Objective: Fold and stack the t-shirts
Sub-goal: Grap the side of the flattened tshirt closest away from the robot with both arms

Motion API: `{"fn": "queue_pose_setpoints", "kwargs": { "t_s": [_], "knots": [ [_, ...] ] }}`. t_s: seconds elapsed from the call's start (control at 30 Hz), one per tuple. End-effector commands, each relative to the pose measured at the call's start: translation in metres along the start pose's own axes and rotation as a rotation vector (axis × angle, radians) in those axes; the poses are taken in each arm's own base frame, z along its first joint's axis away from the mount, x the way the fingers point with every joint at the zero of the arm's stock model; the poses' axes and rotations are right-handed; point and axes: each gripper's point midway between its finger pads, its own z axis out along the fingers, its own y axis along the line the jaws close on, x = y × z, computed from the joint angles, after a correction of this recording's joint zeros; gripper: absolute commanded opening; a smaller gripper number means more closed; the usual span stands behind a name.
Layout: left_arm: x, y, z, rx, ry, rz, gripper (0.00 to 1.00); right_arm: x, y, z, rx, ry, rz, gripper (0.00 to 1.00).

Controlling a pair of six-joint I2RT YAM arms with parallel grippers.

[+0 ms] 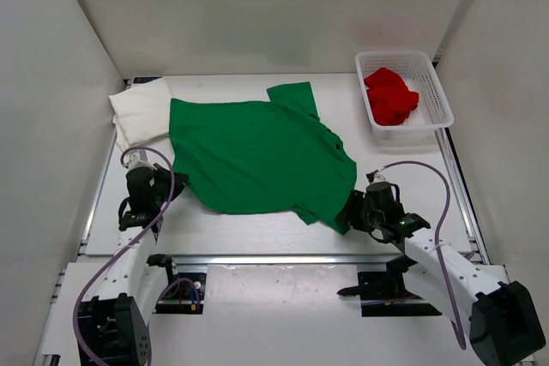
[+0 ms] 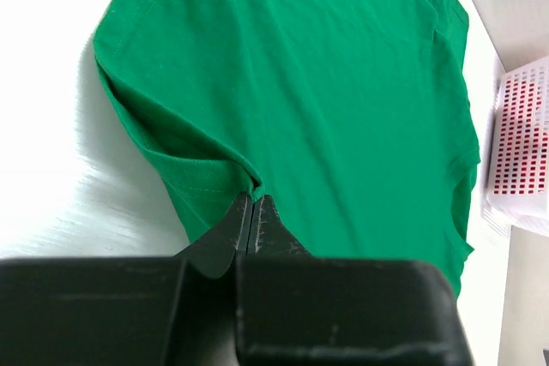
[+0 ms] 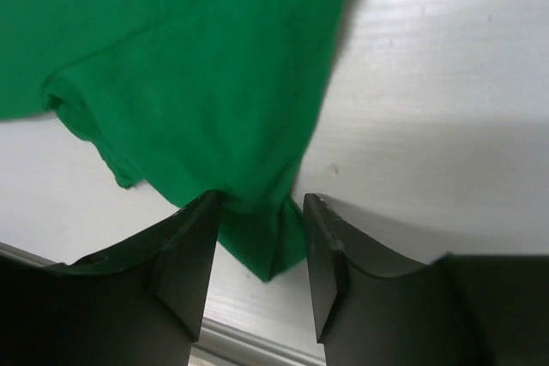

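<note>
Green cotton fills the middle of the white table (image 1: 257,242): the bright green short-sleeved t-shirt (image 1: 257,152) lies spread out flat, a little rumpled along its near edge.

The left gripper (image 1: 174,183) is at the shirt's near-left corner. From its wrist view the two black fingers are pressed tight together (image 2: 255,199), with the hemmed edge of the green shirt (image 2: 326,100) nipped right at their tips and lifted into a small ridge.

Over on the right side, the right gripper (image 1: 347,212) is at the near-right flap of the shirt. Its wrist view shows the fingers spread (image 3: 262,203), straddling a bunched fold of the green cloth (image 3: 171,66). The cloth brushes one finger (image 3: 193,246), but I see no squeeze on it.

Around them: the folded white cloth t-shirt (image 1: 141,113) sits at the far left, its inner edge tucked under the green one. At the far right, well apart from both arms, the white plastic mesh basket (image 1: 439,102) holds the crumpled red t-shirt (image 1: 390,96), which shows through the mesh in the left wrist view (image 2: 523,139). A purple cable (image 1: 429,169) loops above the right arm, clear of the cloth. A silver metal rail (image 1: 283,257) runs along the table's near edge, between the arm bases and the shirt.
</note>
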Motion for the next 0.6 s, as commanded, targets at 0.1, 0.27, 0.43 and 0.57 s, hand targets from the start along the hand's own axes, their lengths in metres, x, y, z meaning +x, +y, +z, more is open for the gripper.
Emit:
{"fn": "queue_pose_setpoints", "kwargs": {
  "t_s": [0.1, 0.27, 0.43, 0.57],
  "knots": [
    [0.007, -0.004, -0.002, 0.032, 0.009, 0.015, 0.00, -0.017, 0.003, 0.008, -0.013, -0.076, -0.057, 0.47],
    [0.011, -0.002, -0.002, 0.035, 0.015, 0.011, 0.00, -0.020, 0.009, 0.013, -0.096, -0.046, -0.044, 0.13],
    [0.001, -0.008, -0.002, 0.037, 0.000, 0.021, 0.00, -0.007, 0.072, -0.016, -0.217, 0.018, -0.147, 0.00],
    [-0.011, -0.014, -0.002, 0.043, -0.015, 0.013, 0.00, -0.005, 0.140, -0.067, -0.382, 0.076, -0.206, 0.00]
  ]
}}
